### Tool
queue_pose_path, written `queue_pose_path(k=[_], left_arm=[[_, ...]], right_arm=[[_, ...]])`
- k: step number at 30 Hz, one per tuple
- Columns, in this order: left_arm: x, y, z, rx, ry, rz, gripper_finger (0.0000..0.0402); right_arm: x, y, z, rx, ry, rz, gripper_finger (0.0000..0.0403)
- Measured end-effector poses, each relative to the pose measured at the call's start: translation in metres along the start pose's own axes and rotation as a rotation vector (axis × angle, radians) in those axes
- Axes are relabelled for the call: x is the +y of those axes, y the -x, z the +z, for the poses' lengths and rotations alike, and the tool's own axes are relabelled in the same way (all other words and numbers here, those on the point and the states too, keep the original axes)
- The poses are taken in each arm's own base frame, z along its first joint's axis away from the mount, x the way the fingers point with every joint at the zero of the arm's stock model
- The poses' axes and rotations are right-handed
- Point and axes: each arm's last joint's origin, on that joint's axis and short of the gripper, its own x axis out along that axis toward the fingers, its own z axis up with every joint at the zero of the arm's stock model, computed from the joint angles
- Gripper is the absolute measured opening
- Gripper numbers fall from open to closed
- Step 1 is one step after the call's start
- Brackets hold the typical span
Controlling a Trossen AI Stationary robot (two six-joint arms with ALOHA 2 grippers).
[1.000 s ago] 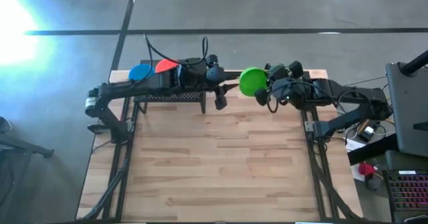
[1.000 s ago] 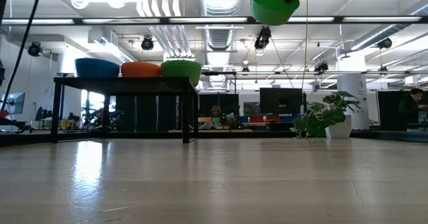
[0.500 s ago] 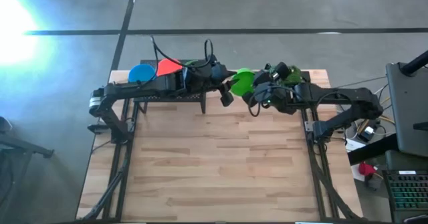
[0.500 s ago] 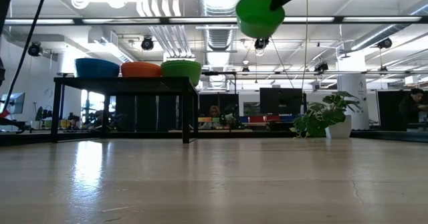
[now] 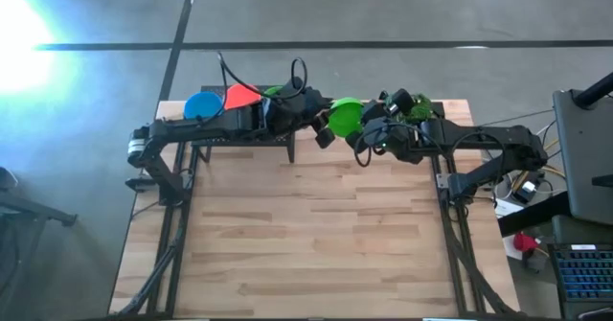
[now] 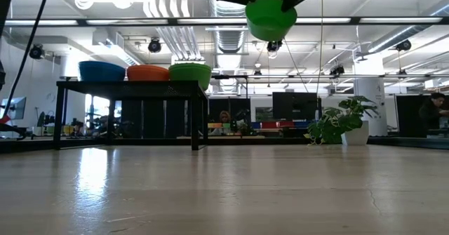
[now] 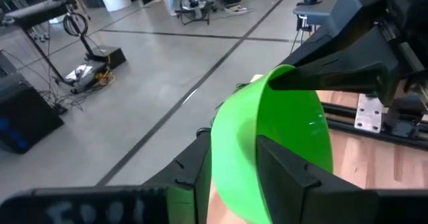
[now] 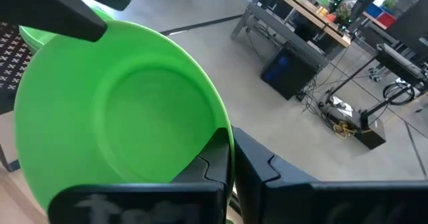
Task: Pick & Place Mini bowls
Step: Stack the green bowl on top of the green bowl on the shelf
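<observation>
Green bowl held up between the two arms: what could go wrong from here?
1. The small green plastic bowl hangs high over the wooden table, pinched only at its rim by the right gripper; releasing before the left gripper closes would likely drop it.
2. The left jaws stand open astride the rim; closing off-centre could tilt the bowl.

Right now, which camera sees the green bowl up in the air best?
The right wrist view: the green bowl fills about its left half, inside showing, rim pinched by the right gripper. The left wrist view shows it edge-on, the low view from underneath, the high view small.
</observation>
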Motion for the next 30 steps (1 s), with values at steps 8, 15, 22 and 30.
queue_pose_path(k=[8,15,22,30], left_arm=[[-0.004,-0.007,-0.019,0.059,0.055,-0.002,0.0112],[-0.006,-0.011,-0.026,0.077,0.075,0.007,0.0098],[-0.004,-0.011,-0.026,0.076,0.105,0.043,0.001],[-0.004,-0.012,-0.027,0.078,0.161,0.06,0.0002]], right_arm=[[0.0,0.0,0.001,-0.007,-0.004,0.004,0.0008],[0.0,0.0,0.001,-0.006,-0.004,0.008,0.0008],[0.0,0.001,0.001,-0.008,-0.011,0.009,0.0009],[0.001,0.002,0.003,-0.015,0.014,0.025,0.0042]])
